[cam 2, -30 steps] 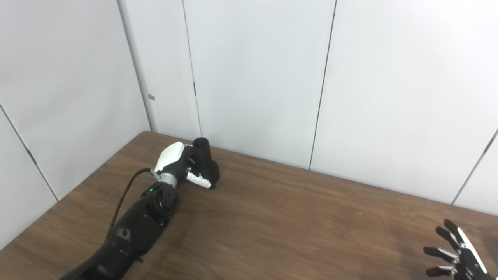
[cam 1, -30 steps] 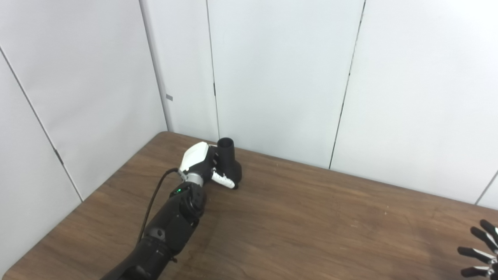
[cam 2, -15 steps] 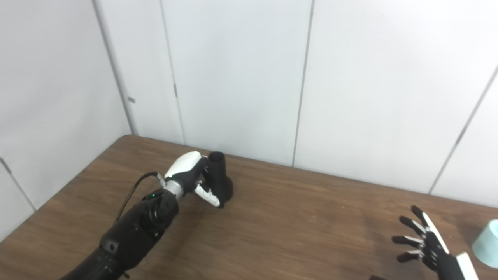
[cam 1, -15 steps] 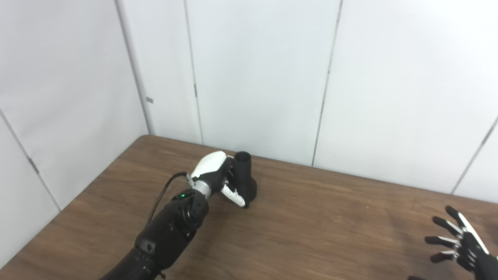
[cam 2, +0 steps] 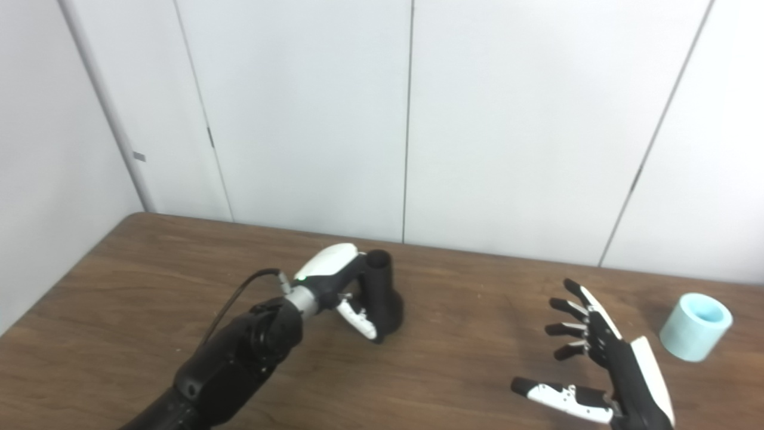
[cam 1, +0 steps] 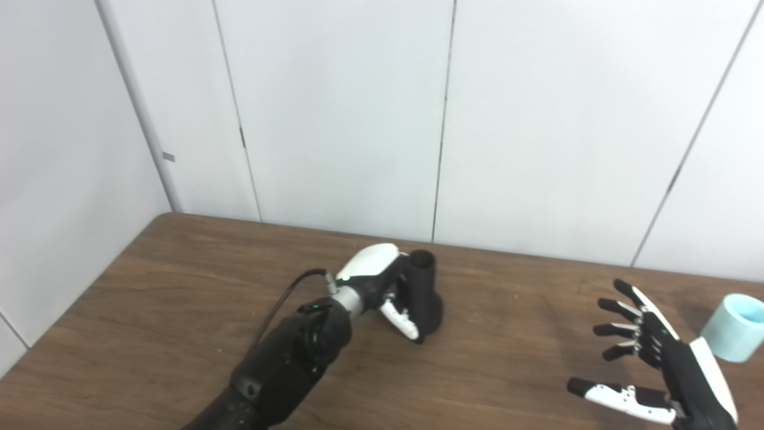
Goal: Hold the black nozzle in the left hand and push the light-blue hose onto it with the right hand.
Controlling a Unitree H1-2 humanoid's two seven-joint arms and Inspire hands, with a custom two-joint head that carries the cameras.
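The black nozzle stands upright on the brown table, narrow open end up, wide base down. My left hand is wrapped around its left side, thumb across the front near the base. The light-blue hose, a short stubby cylinder, stands upright on the table at the right of my view. My right hand hovers above the table to the left of the hose, fingers spread apart and empty. A gap separates it from the hose.
White wall panels rise right behind the table's far edge and along its left side. A black cable runs along my left forearm. Bare wood lies between nozzle and right hand.
The camera has swung to the right, bringing the hose and the whole right hand into view. The right hand has barely moved, still spread. The left hand keeps its hold on the nozzle.
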